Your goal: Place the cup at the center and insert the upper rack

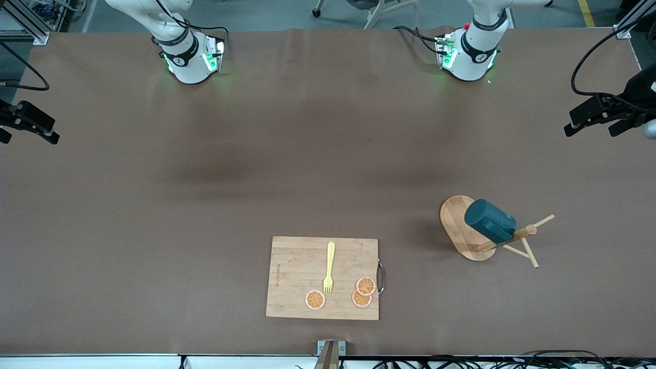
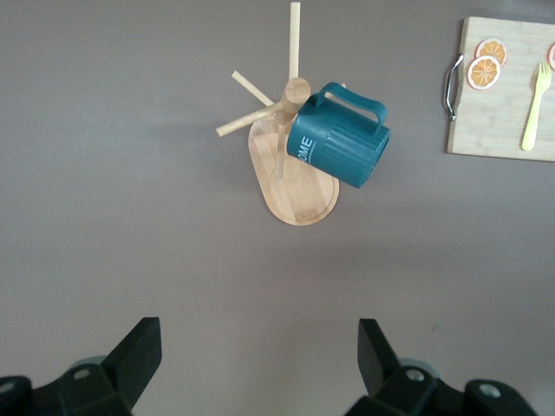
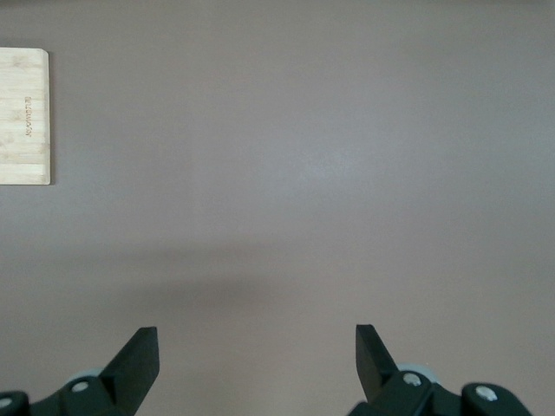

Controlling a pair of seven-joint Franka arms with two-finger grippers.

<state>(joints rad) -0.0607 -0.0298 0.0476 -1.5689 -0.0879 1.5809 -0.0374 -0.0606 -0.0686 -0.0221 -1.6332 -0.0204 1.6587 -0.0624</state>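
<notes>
The brown worktop (image 1: 205, 205) carries a cutting board (image 1: 297, 277) and, toward the left arm's end, the upper rack (image 2: 290, 182) with the cup (image 2: 338, 147) hung on a peg. The left gripper (image 2: 260, 364), fingers spread and empty, hovers well short of it, the nearer arm; the right gripper (image 3: 257, 364) waits, fingers spread, over bare worktop.

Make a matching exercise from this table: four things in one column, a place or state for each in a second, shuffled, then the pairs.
Things:
1. cup
2. fork
3. orange slices
4. left pincer

Places or states:
A. open, over bare table, holding nothing
B. hanging on the mug stand, toward the left arm's end of the table
C. flat on the middle of the cutting board
D. three on the cutting board, along its edge nearer the front camera

Pairs: 1-B, 2-C, 3-D, 4-A
</notes>
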